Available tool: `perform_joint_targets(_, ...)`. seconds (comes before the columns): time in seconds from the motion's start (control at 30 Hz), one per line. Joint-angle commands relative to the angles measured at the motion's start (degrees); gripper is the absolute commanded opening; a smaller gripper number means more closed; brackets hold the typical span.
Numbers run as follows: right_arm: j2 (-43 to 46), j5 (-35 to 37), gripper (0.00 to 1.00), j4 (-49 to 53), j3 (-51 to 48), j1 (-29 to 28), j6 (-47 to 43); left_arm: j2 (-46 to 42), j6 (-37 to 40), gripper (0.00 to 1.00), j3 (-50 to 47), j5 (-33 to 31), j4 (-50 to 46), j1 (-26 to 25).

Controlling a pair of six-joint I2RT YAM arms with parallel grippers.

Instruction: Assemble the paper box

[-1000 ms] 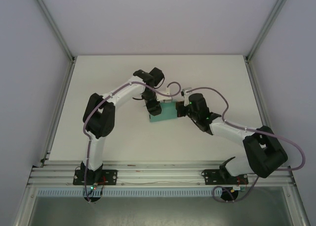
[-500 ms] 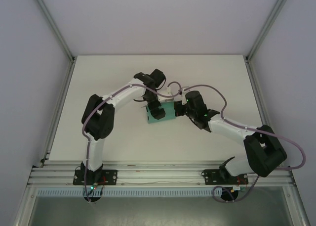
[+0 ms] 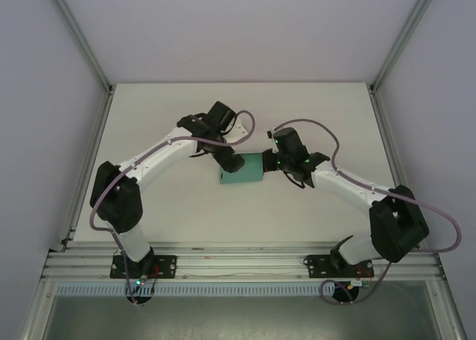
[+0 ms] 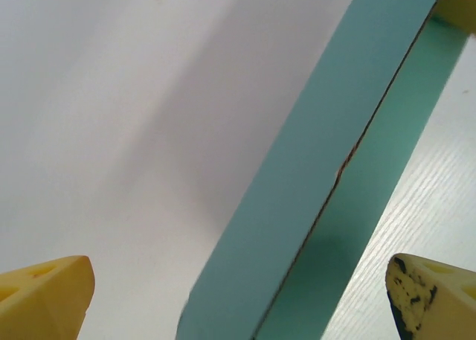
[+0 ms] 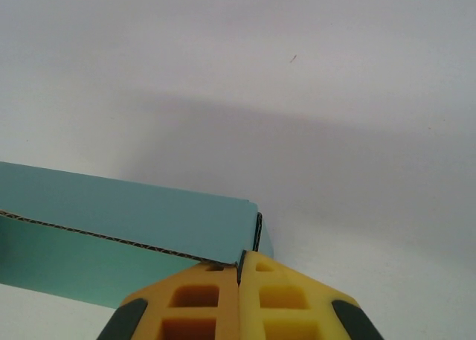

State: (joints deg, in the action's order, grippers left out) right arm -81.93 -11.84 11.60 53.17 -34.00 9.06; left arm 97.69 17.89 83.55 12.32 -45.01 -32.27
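Over the middle of the white table [image 3: 149, 199], in the overhead view, the paper box [image 3: 242, 170] shows as a small teal-green block, its long side running roughly from 9 to 3 o'clock with a slight tilt. The left gripper [image 3: 230, 161] sits over the box's 10 o'clock corner, its arm reaching in from 8 o'clock. The right gripper [image 3: 274, 164] meets the box at its 3 o'clock end, its arm coming in from 4 o'clock

In the left wrist view, the left gripper [image 4: 238, 303] stands spread wide, its two yellow pads [image 4: 44, 295] far apart at the 7 and 5 o'clock corners of the picture. Neither pad touches the card. The paper box [image 4: 312, 191] crosses between them as a slanted teal panel running from 6 toward 1 o'clock, with a thin brown cut edge along its length and a darker green face beside it. At its far end, at 1 o'clock, a bit of another yellow pad touches the card

In the right wrist view, the right gripper [image 5: 240, 299] has its yellow fingers [image 5: 193, 310] pressed together, and the thin end edge of the paper box [image 5: 126, 232] is nipped in the seam between them. The box stretches away from that grip toward 9 o'clock, held up above the table [image 5: 297, 94], with a corrugated cut edge showing along its upper panel
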Motion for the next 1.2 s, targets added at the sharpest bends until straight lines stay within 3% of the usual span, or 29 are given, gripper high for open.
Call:
perform_joint_targets(0.0, -1.1, 0.7, 0.0, 9.1, 2.4, -0.9, 1.1, -5.1, -6.9, 1.0, -5.0, -8.4, 2.0, -0.3)
perform_joint_targets(0.1, -1.7, 0.6, 0.0, 11.6, 4.2, -1.2, 0.5, -7.9, -8.3, 0.95, -8.7, -11.3, 3.1, -0.3)
perform_joint_targets(0.17, -2.0, 0.9, 0.0, 12.8, 5.1, -1.4, 0.2, -8.3, -8.0, 0.84, -9.6, -11.4, 2.9, -0.3)
perform_joint_targets(0.3, -2.6, 0.6, 0.0, 13.8, 5.9, -1.5, 0.3, -7.1, -7.5, 0.74, -9.7, -10.0, 3.4, -0.3)
perform_joint_targets(0.47, -3.0, 1.1, 0.0, 14.0, 6.5, -1.8, 0.5, -5.8, -7.3, 0.45, -8.1, -5.2, 3.3, -0.3)
perform_joint_targets(0.63, -3.1, 2.0, 0.0, 14.6, 6.7, -2.3, 0.8, -6.0, -9.2, 0.15, -8.0, -5.0, 2.8, -0.3)
perform_joint_targets(0.83, -3.2, 6.0, 0.0, 17.3, 7.8, -4.9, 2.1, -4.1, -19.9, 0.11, -5.1, -1.0, 0.2, -0.3)
perform_joint_targets(0.97, -3.5, 8.5, 0.0, 17.2, 7.1, -7.0, 4.6, -2.5, -28.4, 0.08, -2.1, -2.7, -5.6, -0.3)
perform_joint_targets(1.03, -3.7, 8.9, 0.0, 16.9, 6.7, -7.5, 6.1, -2.5, -32.2, 0.11, -0.8, -5.0, -8.0, 0.0)
perform_joint_targets(1.17, -3.9, 9.3, 0.0, 16.1, 6.6, -9.0, 7.0, -0.5, -35.9, 0.05, 2.8, -0.4, -14.5, 1.9)
